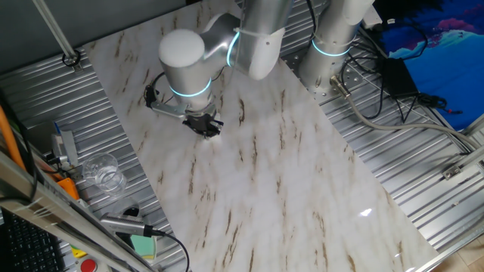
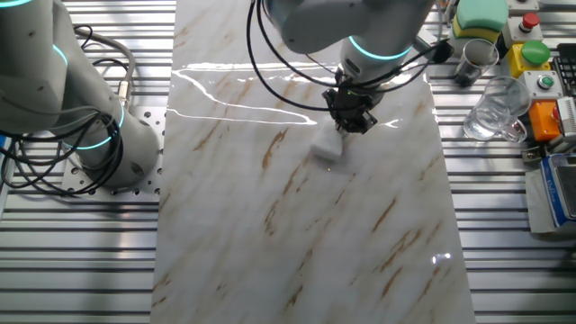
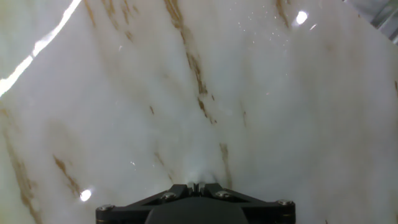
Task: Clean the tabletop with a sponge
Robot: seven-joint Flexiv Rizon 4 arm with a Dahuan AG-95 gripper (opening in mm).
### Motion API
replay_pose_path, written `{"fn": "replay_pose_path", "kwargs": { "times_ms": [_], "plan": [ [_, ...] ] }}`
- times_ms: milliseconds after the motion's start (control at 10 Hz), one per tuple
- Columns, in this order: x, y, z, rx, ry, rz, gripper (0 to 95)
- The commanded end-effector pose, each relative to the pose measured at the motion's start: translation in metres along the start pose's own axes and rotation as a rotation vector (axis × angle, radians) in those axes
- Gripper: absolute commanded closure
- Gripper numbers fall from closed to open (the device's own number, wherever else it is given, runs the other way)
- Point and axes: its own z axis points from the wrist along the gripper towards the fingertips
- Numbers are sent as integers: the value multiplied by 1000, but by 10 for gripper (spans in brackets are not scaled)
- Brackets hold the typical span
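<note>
The end effector (image 2: 353, 121) hangs low over the desk (image 2: 297, 225), a white marble-patterned slab with brown streaks. It is near the slab's end closest to the glass mug (image 2: 493, 115), which stands off the slab on the ribbed metal. The sponge (image 2: 328, 144), a small white block, lies on the desk directly under the fingertips and seems to be pinched between them, though the dark fingers hide the contact. In the hand view only a pale sliver shows at the end effector's (image 3: 198, 185) tip, with the fingers drawn close together. In one fixed view the end effector (image 1: 205, 125) nearly touches the desk (image 1: 287, 189).
</note>
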Motion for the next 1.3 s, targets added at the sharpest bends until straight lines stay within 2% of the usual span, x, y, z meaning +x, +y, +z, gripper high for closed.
{"fn": "replay_pose_path", "kwargs": {
  "times_ms": [100,300,700,1300],
  "plan": [
    [-3,0,2,-3,-21,-5,950],
    [-9,1,4,-5,-29,-7,950],
    [-40,8,7,-10,-38,-4,950],
    [-83,16,3,-22,-54,18,950]
  ]
}}
